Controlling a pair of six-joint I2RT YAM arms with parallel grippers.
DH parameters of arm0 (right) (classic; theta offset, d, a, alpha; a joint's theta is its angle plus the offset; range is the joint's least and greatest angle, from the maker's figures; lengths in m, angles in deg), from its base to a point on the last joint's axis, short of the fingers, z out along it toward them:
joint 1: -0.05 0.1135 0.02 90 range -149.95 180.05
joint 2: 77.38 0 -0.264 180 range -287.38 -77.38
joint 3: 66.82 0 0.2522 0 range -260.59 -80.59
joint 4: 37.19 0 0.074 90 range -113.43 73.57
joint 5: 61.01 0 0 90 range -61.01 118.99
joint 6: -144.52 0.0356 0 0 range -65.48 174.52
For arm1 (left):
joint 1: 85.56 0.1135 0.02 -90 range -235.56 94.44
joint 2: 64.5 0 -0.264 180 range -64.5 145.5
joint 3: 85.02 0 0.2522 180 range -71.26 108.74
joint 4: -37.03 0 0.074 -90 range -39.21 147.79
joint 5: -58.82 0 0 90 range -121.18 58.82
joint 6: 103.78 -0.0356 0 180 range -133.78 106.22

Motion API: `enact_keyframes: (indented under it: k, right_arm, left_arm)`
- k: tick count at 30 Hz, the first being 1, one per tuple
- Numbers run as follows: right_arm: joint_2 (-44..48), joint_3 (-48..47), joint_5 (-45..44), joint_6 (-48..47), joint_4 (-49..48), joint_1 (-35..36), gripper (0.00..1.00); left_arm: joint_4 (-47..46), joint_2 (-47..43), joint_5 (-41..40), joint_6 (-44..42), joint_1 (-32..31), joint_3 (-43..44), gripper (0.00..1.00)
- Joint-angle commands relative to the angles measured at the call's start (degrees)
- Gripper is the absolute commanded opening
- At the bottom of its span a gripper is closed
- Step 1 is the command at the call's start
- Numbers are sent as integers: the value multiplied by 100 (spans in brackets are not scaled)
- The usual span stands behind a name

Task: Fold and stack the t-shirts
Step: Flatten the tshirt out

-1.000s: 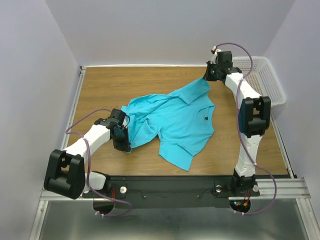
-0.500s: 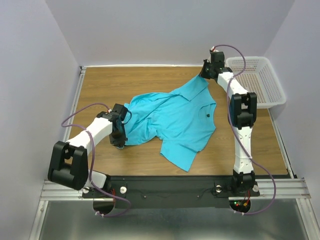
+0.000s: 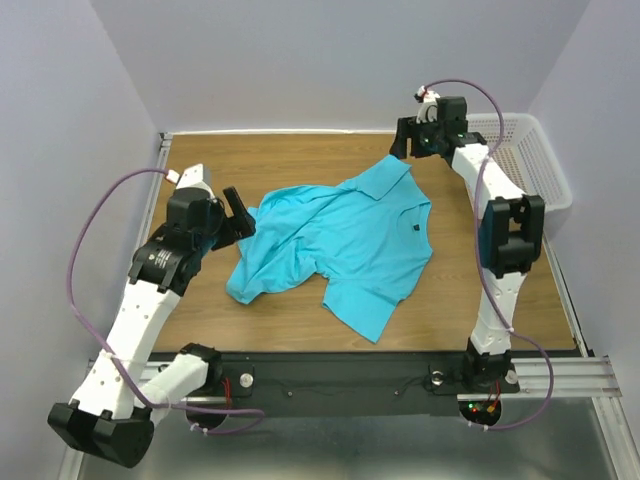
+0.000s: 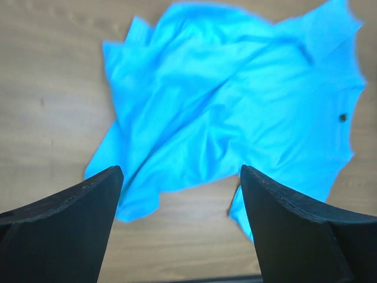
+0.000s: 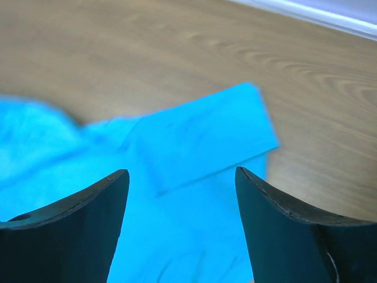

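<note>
The left gripper [image 3: 236, 209] is seen with its two fingers [image 4: 70, 224] spread wide, and nothing is held between them. It is lifted above the table [image 3: 280, 160], just beside the left edge of the t-shirt [image 3: 350, 240]. In the left wrist view the cloth is seen lying below, in the gap between the fingers, and it is not touched by them.

The right gripper [image 3: 404, 140] is also opened, and no cloth is pinched in it. It is placed at the far side of the table, near the far right sleeve of the t-shirt. In the right wrist view a folded turquoise flap is seen under the open jaws, with bare wood beyond it. Whether the fingertips touch the cloth cannot be told.

The t-shirt is laid in the middle of the table, between the two arms, not folded and with many wrinkles. Its collar is pointed to the right, one part is stretched to the near left, and another part hangs toward the near edge. A small dark mark [image 3: 413, 228] is seen at the collar.

A white mesh basket [image 3: 535, 150] is placed at the far right corner of the table, beside the right arm.
</note>
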Motion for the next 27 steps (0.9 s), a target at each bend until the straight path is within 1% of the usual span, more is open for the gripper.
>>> enact_keyframes:
  k: [1, 2, 3, 4, 5, 6, 7, 9, 10, 11, 12, 13, 16, 19, 21, 24, 25, 26, 27]
  right_arm:
    - [1217, 896, 2310, -2080, 1001, 31, 78]
    - [1411, 1552, 2748, -2277, 1144, 22, 78]
    - [1856, 1837, 2953, -2601, 1363, 22, 78]
    - [2035, 2370, 3181, -3440, 2009, 48, 78]
    - [2228, 2376, 3192, -3787, 2303, 75, 77]
    - [2517, 2802, 3192, -4182, 2628, 110, 77]
    - [2668, 3041, 3201, -4900, 3240, 119, 76]
    - [2923, 3437, 3149, -5467, 3683, 136, 75]
    - [3229, 3900, 3131, -5844, 3912, 136, 74]
    - [3354, 4088, 2992, -6013, 3984, 145, 74]
    - [3512, 4455, 2921, -6119, 4019, 154, 74]
    - [3731, 4580, 2842, -6172, 4019, 154, 74]
    - [3943, 4984, 2657, -6216, 4020, 180, 74]
    - [3944, 5196, 2463, -6225, 3915, 198, 74]
    - [3856, 5407, 2323, -6120, 3783, 242, 74]
    - [3734, 5670, 2104, -5962, 3458, 435, 73]
    - [3716, 5733, 2042, -5814, 3231, 609, 73]
    - [3733, 5811, 1997, -5699, 3072, 698, 72]
    - [3759, 5934, 1901, -5567, 2905, 786, 72]
  left_arm:
    - [-1731, 657, 817, -507, 489, -441, 94]
    - [-1951, 896, 1149, -577, 734, -424, 94]
    - [-2362, 1168, 1291, -769, 814, -372, 93]
    - [-2514, 1701, 1406, -823, 859, -206, 92]
    - [-2655, 1994, 1538, -937, 894, -74, 91]
    - [-2821, 2527, 1591, -1129, 921, 84, 89]
    - [-2823, 2820, 1548, -1279, 921, 486, 89]
    - [-2753, 3374, 1417, -1517, 929, 892, 88]
    - [-2683, 3899, 1312, -1718, 930, 1303, 87]
    - [-2613, 4165, 1337, -1824, 930, 1499, 85]
    - [-2473, 4620, 1328, -1904, 921, 1692, 82]
    - [-2428, 4816, 1302, -1939, 921, 1964, 81]
    - [-2419, 5326, 1170, -2054, 921, 2194, 81]
    - [-2428, 5652, 1257, -2177, 912, 2274, 80]
    - [-2401, 5793, 1398, -2230, 912, 2336, 78]
    - [-2340, 5960, 1591, -2204, 912, 2371, 65]
    - [-2322, 6013, 1609, -2195, 912, 2380, 65]
    - [-2322, 6022, 1679, -2195, 912, 2371, 62]
    - [-2357, 6031, 1723, -2195, 912, 2354, 53]
